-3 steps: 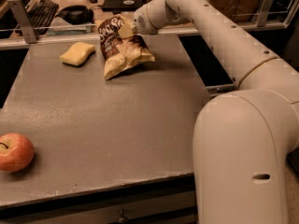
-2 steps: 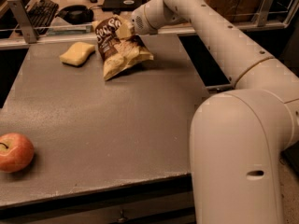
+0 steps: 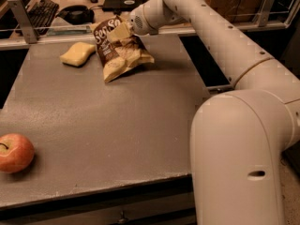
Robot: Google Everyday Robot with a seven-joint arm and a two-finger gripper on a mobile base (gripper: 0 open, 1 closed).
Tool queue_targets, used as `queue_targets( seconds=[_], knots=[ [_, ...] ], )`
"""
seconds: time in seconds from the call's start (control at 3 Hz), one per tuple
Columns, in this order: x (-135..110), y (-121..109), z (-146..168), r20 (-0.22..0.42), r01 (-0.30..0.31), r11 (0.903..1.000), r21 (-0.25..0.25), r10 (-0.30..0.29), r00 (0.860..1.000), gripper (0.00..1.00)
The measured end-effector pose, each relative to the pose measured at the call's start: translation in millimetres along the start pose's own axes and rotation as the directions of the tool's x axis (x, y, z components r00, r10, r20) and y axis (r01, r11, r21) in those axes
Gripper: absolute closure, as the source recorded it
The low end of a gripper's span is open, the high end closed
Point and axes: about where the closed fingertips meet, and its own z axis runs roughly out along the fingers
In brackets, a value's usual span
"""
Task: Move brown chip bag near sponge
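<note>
Your gripper point(image 3: 121, 32) sits at the far end of the grey table point(image 3: 117, 125), open at the upper part of the brown chip bag point(image 3: 118, 55). The bag stands tilted, its top raised toward the wrist and its lower tan end resting on the tabletop. The sponge point(image 3: 77, 54) lies flat just to the left of the bag, close but not touching it, with only a thin strip of bare table between them. You have a red-orange apple point(image 3: 15, 153) well apart from both, at the near left edge. The arm point(image 3: 220, 36) reaches in from the right, and its bulky white shoulder point(image 3: 239, 158) fills the near right of the view, hiding that corner of the table. Behind the far edge you see a keyboard point(image 3: 42, 11) on a desk.
</note>
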Motion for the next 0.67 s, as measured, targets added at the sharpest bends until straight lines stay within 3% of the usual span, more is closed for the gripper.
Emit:
queue_targets(
  seconds=[0.33, 0.67],
  knots=[
    [-5, 6, -11, 0.022, 0.018, 0.9998, -0.002, -0.017, 1.000, 0.00],
    [-8, 9, -51, 0.060, 0.059, 0.9969, 0.052, -0.062, 0.996, 0.00]
  ],
)
